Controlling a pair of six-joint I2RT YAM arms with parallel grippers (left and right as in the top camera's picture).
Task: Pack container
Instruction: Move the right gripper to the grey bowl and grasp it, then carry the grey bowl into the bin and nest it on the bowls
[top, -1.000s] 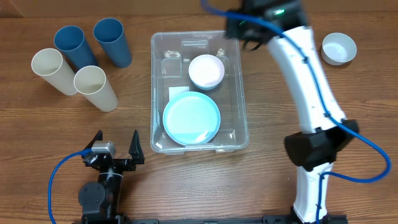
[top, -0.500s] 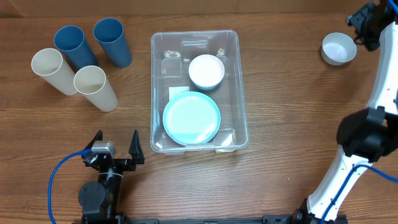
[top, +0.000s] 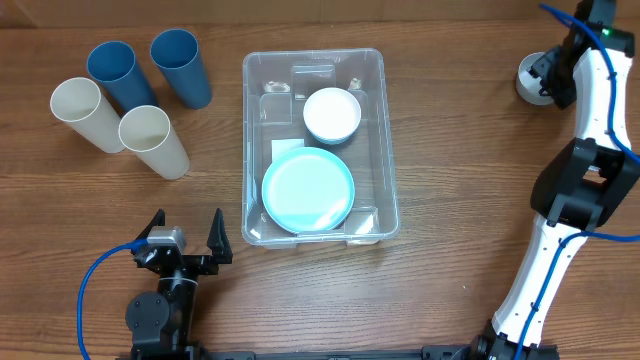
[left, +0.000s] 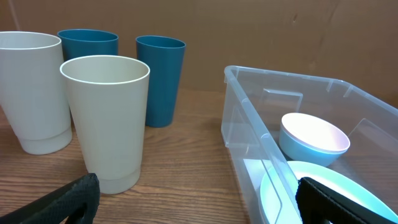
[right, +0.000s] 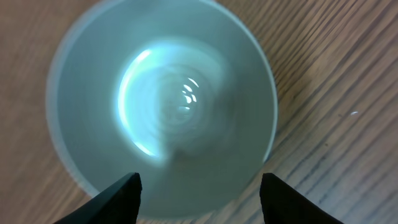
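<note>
The clear container (top: 372, 120) stands mid-table with a light blue plate (top: 308, 190) and a white bowl (top: 332, 115) inside; it also shows in the left wrist view (left: 249, 118). A second white bowl (top: 526, 76) sits at the far right, mostly hidden by my right arm. My right gripper (top: 545, 80) hangs open right above that bowl, which fills the right wrist view (right: 161, 99) between the spread fingers (right: 199, 193). My left gripper (top: 184, 240) is open and empty near the front edge, left of the container.
Two dark blue cups (top: 180, 65) and two cream cups (top: 152, 140) stand at the back left; in the left wrist view the nearest cream cup (left: 106, 118) is just ahead of the fingers. Brown cardboard lines the table's far edge.
My right arm swung from above the container to the far right and came down over the loose white bowl. The left arm has not moved.
</note>
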